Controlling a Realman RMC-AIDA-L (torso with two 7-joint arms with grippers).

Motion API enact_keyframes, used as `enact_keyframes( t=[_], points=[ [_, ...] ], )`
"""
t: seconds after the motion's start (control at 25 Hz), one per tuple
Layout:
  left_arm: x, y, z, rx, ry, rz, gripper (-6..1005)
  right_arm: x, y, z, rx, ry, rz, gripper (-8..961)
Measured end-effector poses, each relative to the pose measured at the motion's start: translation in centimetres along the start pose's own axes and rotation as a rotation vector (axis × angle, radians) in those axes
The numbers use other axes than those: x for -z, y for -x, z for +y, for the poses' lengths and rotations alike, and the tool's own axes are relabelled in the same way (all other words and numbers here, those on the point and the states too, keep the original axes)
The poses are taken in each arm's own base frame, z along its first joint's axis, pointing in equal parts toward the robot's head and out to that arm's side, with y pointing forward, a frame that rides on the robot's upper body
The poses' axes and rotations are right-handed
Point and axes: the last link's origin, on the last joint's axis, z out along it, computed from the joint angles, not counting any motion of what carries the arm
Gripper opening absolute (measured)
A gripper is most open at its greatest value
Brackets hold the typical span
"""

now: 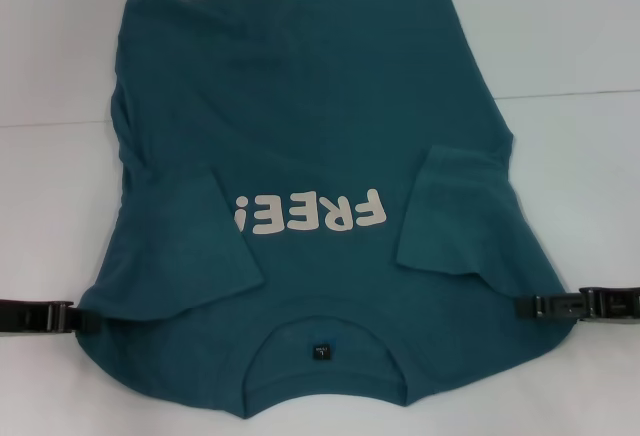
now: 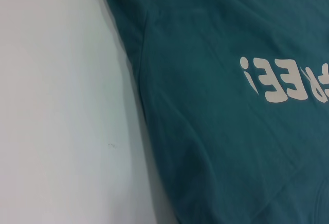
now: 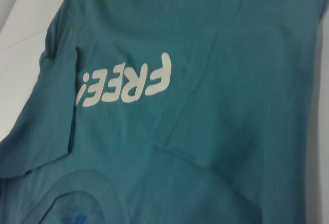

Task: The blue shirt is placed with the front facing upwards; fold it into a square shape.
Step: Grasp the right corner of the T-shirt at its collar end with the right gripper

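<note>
Both hands' fingers visible at shirt's edges.

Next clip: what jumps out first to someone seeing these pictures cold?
The blue shirt fills the white table, front up, collar nearest the robot, both sleeves folded inward beside the pale FREE! lettering. The left pincer and right pincer sit at opposite shirt edges near the shoulders.

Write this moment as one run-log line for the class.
shirt: front up, sleeves folded inward, collar near robot | left gripper: at shirt's left shoulder edge | right gripper: at right shoulder edge | table: white
</note>
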Motion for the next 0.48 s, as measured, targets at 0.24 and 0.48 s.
enact_keyframes(
  t=[0.24, 0.48],
  points=[
    [-0.01, -0.15, 0.06, -0.003, 0.0, 0.001, 38, 0.8, -0.43, -0.37, -0.006, -0.01, -0.014, 831],
    [0.02, -0.37, 0.12, -0.008, 0.0, 0.004, 39, 0.86, -0.4, -0.58, -0.013, -0.017, -0.026, 820]
  ],
)
